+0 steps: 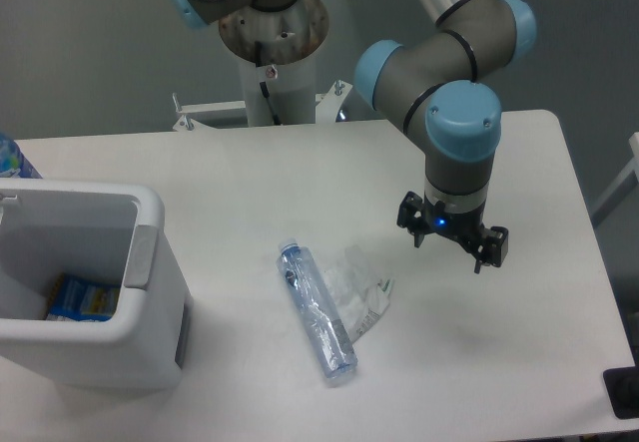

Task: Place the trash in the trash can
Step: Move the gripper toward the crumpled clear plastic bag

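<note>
Your gripper [451, 245] hangs above the white table [300, 173], over its right half, pointing downward. Its two dark fingers [491, 245] are spread apart with nothing between them, so you are carrying nothing; a small blue light glows on the wrist just above them.

Both pieces of trash lie on the table to the left of the gripper and a little nearer the camera, apart from it. The closer one is the wrapper [356, 287], a crumpled clear sheet lying flat. Touching its far-left edge is the bottle [317, 308], slim, clear and bluish, lying on its side. It runs at a slant: the cap end points away from the camera and to the left, the base end points toward the camera and slightly back toward the gripper's side. The wrapper looks to be partly tucked against the bottle's middle, though you cannot tell whether it overlaps it.

The bin [150, 262] stands much farther left of the gripper, well beyond the bottle, at the table's left edge. It is upright, white with a thick rounded rim and a grey panel on the side facing the bottle. Inside it, at the bottom, you can see a blue and yellow packet [80, 299].
</note>
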Motion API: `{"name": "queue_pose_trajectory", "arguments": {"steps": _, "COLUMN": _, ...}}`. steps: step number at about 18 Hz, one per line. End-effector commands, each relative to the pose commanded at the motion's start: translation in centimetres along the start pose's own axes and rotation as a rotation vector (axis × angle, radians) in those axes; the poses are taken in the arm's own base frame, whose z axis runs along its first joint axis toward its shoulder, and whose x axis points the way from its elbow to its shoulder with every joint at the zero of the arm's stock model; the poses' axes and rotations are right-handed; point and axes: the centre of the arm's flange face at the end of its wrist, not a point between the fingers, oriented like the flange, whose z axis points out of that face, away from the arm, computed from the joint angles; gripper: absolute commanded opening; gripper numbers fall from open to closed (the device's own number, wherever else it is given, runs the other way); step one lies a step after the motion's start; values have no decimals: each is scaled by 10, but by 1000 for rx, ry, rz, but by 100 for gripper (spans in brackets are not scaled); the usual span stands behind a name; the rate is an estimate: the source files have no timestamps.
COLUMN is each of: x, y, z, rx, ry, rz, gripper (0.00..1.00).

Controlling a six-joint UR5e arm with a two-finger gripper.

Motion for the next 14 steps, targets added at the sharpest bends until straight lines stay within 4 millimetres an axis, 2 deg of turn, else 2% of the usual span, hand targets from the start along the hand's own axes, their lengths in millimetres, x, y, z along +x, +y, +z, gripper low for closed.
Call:
{"name": "queue_pose_trajectory", "arguments": {"steps": 7, "x": 1, "y": -2, "z": 1, "rx": 7, "ry": 10, "rz": 2, "gripper": 100}}
{"name": "queue_pose_trajectory", "arguments": {"steps": 11, "x": 6, "y": -5, "z": 9, "rx": 21, "ry": 11, "rz": 6, "gripper": 100}}
{"name": "queue_pose_trajectory", "arguments": {"steps": 14, "x": 31, "y": -6, "z": 26, "rx": 29, "ry": 4, "rz": 22, "gripper": 100}}
